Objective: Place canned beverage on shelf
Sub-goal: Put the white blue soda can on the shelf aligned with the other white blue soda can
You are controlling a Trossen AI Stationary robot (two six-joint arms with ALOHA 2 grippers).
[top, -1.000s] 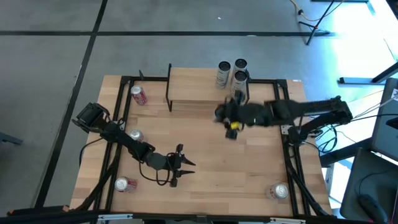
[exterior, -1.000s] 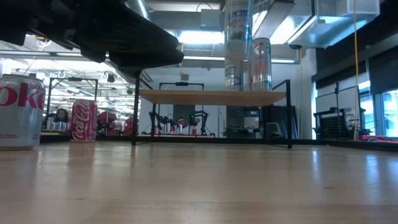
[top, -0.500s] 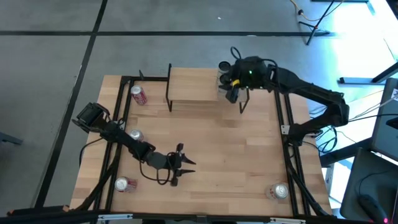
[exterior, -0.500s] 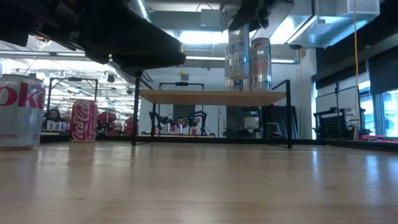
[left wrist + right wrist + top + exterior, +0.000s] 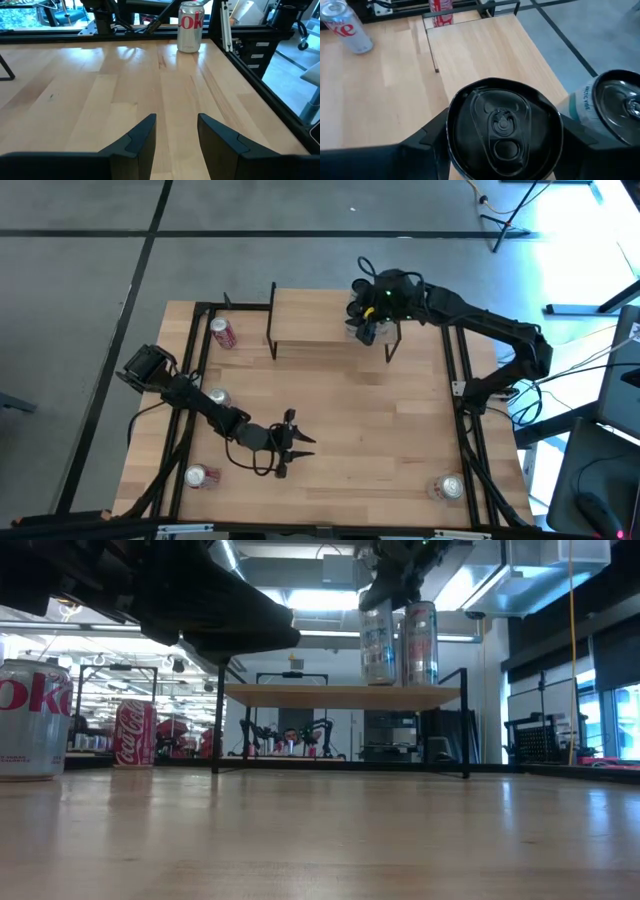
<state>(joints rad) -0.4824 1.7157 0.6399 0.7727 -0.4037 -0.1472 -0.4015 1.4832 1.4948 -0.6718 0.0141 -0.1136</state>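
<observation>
The right hand (image 5: pixel 367 323) pinched a silver can (image 5: pixel 503 131) from above, standing it on the shelf (image 5: pixel 310 317) at its right end, just beside another silver can (image 5: pixel 420 643). The left hand (image 5: pixel 175 137) hovered spread over the tabletop (image 5: pixel 380 430). "Coke" lettering showed on a silver can (image 5: pixel 33 720); a red Coca-Cola can (image 5: pixel 135 733) stood farther back.

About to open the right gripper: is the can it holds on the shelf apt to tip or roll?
Probably stable if released straight: the can stands upright on the shelf with the right gripper around its top. It looks tall and narrow, so a sideways nudge could topple it into the neighbouring can close beside it. Once toppled, it would likely roll.
</observation>
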